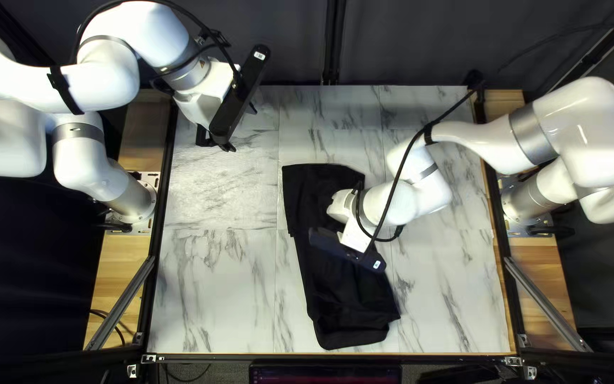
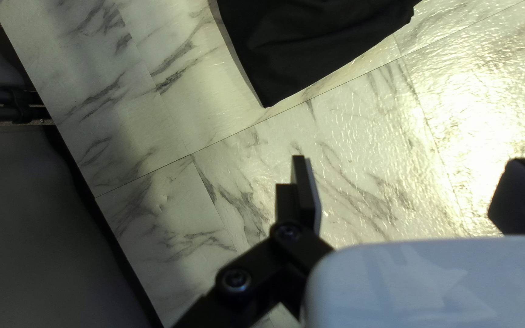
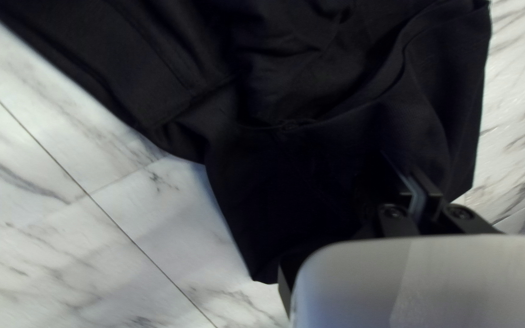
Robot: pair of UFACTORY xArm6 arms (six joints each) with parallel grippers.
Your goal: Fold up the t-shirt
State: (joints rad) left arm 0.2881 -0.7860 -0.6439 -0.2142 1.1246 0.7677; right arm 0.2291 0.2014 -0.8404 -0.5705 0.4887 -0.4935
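Nearest: screen, dark, at the near edge of the surface.

Left arm: raised at the far left of the top left view, well apart from the cloth. The farther of the two.

Left claw: jaws wide apart, nothing between them. In its wrist view a corner of the shirt points back toward it; the cloth lies ahead, with bare surface between.

Shirt: black, one piece, on the surface, just right of the middle in the top left view. Long and narrow; long axis runs from the far side to the near side, its near end leaning right. Somewhat rumpled. Probably folded lengthwise, with the shortening fold across that axis to come.

Right claw: jaws drawn close together, over the shirt's middle stretch. Whether a pinch of cloth is between them, cannot tell.

Right arm: reaches in from the right, its wrist above the shirt. Clearly the nearer.

Coming move, as judged: one end of the shirt carried along the long axis onto the other. The right claw would need only a short shift toward an end; the left a real approach. Risk: dragging the layers askew.
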